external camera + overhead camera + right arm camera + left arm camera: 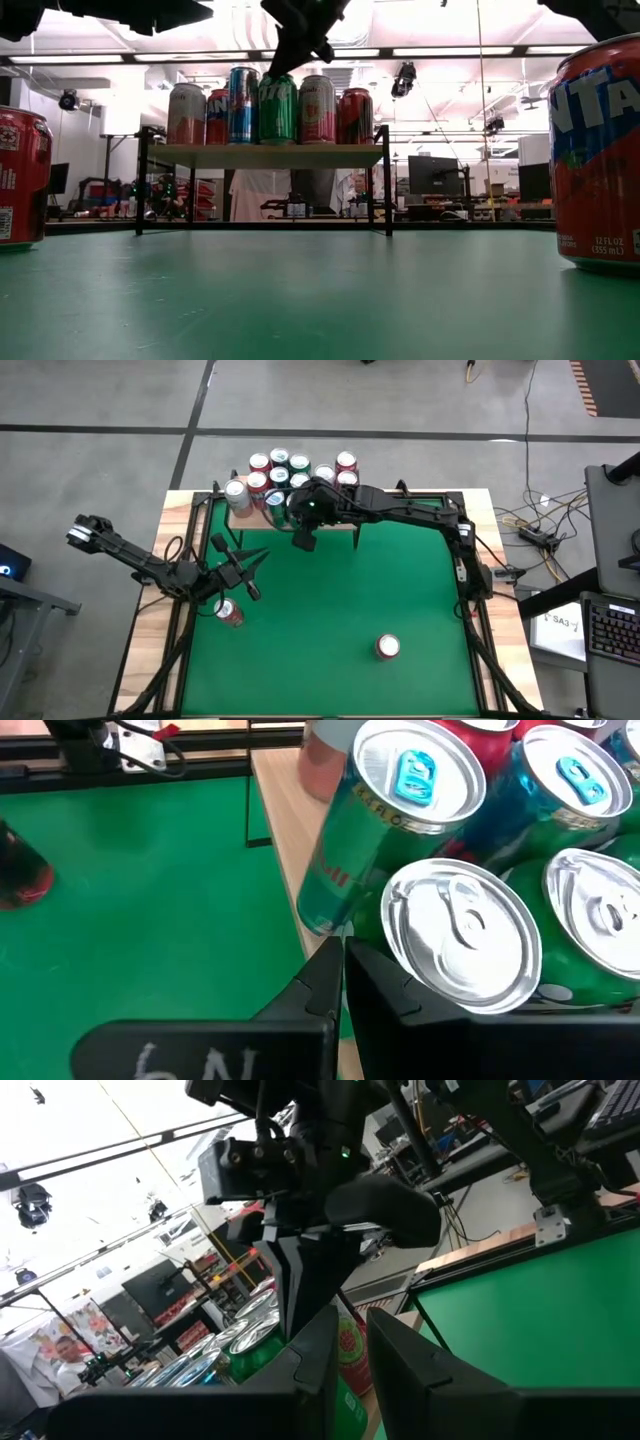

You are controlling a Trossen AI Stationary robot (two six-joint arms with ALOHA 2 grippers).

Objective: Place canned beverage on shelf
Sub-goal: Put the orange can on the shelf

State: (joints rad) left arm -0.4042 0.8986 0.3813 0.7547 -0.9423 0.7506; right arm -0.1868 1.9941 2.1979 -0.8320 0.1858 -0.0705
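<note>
Near cans: red can (387, 647) toward tabletop's front edge, right of middle; second red can (229, 612) near left edge, both upright on green.
Handling: judged rigid thin metal, smooth and slippery, dents if squeezed hard; best taken across the round side wall, mid-height.
Shelf (262, 156): at back edge, crowded with upright cans.
Right gripper (303, 538): over shelf's front edge, fingers together, empty, just beside green can (465, 945).
Left gripper (243, 569): above left side of tabletop near second red can, fingers nearly together, nothing held.
</note>
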